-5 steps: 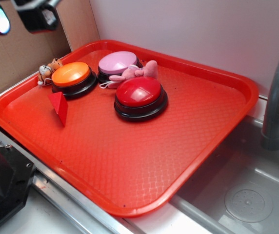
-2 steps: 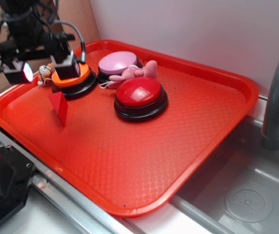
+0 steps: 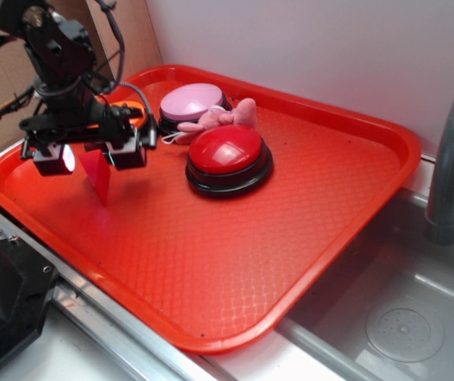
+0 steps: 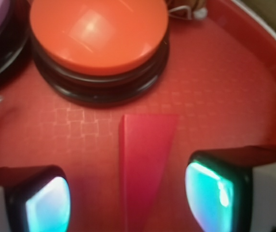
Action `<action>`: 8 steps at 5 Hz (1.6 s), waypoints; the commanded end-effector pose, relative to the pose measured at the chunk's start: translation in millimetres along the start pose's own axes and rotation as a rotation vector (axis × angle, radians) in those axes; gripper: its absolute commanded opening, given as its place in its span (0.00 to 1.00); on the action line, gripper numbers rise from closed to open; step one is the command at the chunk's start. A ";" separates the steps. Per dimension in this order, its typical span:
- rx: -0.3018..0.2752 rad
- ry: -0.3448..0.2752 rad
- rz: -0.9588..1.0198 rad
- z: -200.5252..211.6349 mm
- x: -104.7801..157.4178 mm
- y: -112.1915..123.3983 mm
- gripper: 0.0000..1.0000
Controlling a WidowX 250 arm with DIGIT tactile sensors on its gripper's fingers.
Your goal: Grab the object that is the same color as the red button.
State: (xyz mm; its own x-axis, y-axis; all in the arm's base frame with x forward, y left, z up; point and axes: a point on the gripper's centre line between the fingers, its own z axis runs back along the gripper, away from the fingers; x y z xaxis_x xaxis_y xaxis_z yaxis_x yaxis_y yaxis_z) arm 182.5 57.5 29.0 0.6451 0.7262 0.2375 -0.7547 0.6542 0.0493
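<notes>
A small red wedge block [image 3: 98,176] stands on the red tray [image 3: 235,262] at its left side. My gripper [image 3: 90,155] hangs open right over it, one finger on each side and clear of it. In the wrist view the wedge [image 4: 145,162] lies between my two fingers, with gaps on both sides. The red button [image 3: 228,158] with its glossy dome on a black base sits in the tray's middle, to the right of the gripper.
An orange-domed button [image 4: 98,41] sits just behind the wedge, mostly hidden by the arm in the exterior view. A lilac-domed button [image 3: 190,104] and a pink plush toy [image 3: 225,119] lie behind the red button. A sink [image 3: 405,317] and grey faucet [image 3: 453,151] are on the right.
The gripper has come down and forward from above the tray's back left corner to straddle the wedge. The wedge and the buttons have not moved.
</notes>
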 end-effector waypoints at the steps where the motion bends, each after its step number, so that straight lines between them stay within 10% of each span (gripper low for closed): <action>1: -0.038 -0.026 0.038 -7.1 16.7 4.7 1.00; 2: -0.060 -0.040 0.040 -7.6 16.7 5.9 0.00; 8: -0.165 0.025 -0.552 155.8 -12.2 -40.8 0.00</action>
State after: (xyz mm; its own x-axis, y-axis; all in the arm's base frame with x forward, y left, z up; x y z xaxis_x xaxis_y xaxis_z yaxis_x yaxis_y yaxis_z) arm 181.0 -16.7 161.0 0.9534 0.2611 0.1512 -0.2687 0.9627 0.0316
